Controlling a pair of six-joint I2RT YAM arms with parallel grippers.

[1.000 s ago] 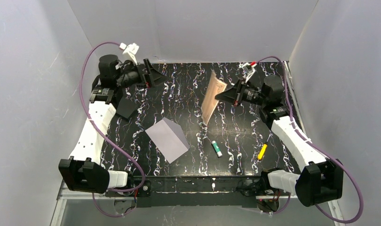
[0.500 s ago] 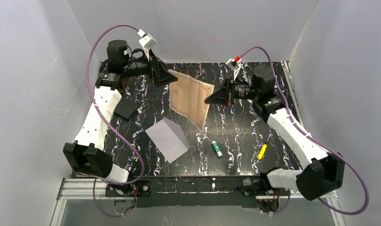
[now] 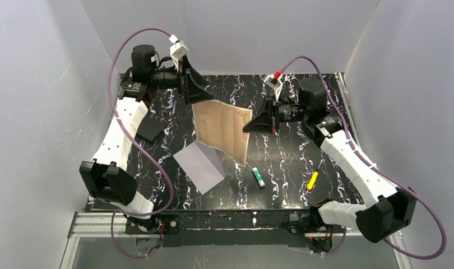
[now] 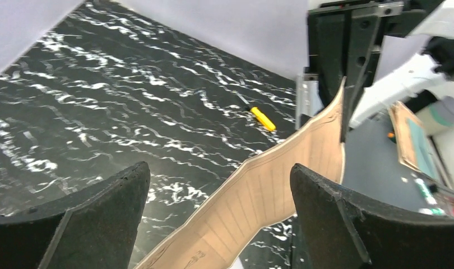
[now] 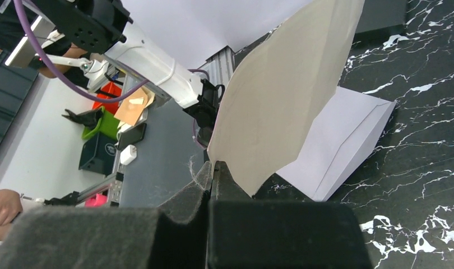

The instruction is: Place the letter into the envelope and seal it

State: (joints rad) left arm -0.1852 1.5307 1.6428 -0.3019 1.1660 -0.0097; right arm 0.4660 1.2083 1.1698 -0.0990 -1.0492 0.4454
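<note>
The letter (image 3: 222, 130), tan with a paler border, hangs in the air above the table's middle. My right gripper (image 3: 246, 128) is shut on its right edge; the right wrist view shows the white back (image 5: 286, 95) rising from the pinched fingertips (image 5: 213, 168). My left gripper (image 3: 199, 96) stands open at the sheet's upper left corner. In the left wrist view the letter (image 4: 258, 207) runs between the two spread fingers (image 4: 348, 224) without touching them. The pale lavender envelope (image 3: 201, 167) lies flat below the sheet, also seen in the right wrist view (image 5: 342, 140).
A green-and-white glue stick (image 3: 259, 177) and a yellow pen-like object (image 3: 313, 180) lie on the black marbled table (image 3: 281, 159) at the right front. A flat black piece (image 3: 150, 129) rests by the left arm. Grey walls close in three sides.
The right gripper has carried the letter leftward and turned it so its face shows. The left arm has swung in until its open jaws straddle the sheet's upper left corner.
</note>
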